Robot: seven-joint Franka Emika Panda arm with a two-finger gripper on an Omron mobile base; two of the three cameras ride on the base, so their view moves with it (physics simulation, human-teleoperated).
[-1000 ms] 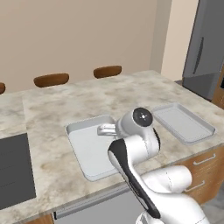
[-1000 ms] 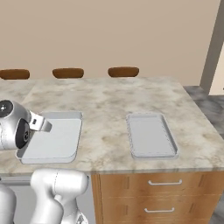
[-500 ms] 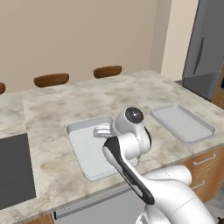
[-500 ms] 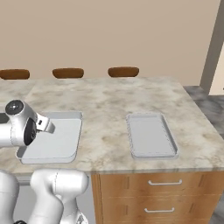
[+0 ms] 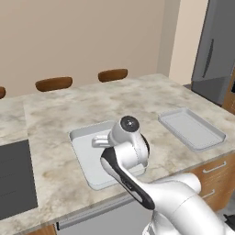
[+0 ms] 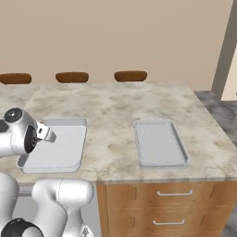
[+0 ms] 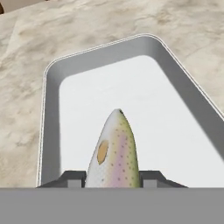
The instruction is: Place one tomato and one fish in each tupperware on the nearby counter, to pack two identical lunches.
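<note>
A speckled, pinkish-green fish (image 7: 114, 153) sticks out forward from my gripper (image 7: 113, 177), which is shut on its thick middle. Under it lies a grey tupperware (image 7: 49, 92), its white floor bare. From the base views, my hand (image 5: 100, 140) hangs over this left tupperware (image 5: 85, 158), also seen as the left tupperware (image 6: 60, 152) from the other side. A second tupperware (image 5: 193, 129) lies bare further right on the marbled counter (image 5: 92, 105); it is the right tupperware (image 6: 159, 144). No tomato is in view.
Brown chair backs (image 6: 130, 75) line the counter's far edge. A dark cooktop (image 5: 13, 181) is set in the top at the left. A grey fridge (image 5: 213, 55) stands at the far right. Wooden drawers (image 6: 171, 203) run below the near edge.
The arm's upper joint has swung left and the hand has shifted slightly left over the left tupperware, the fish still in its grip.
</note>
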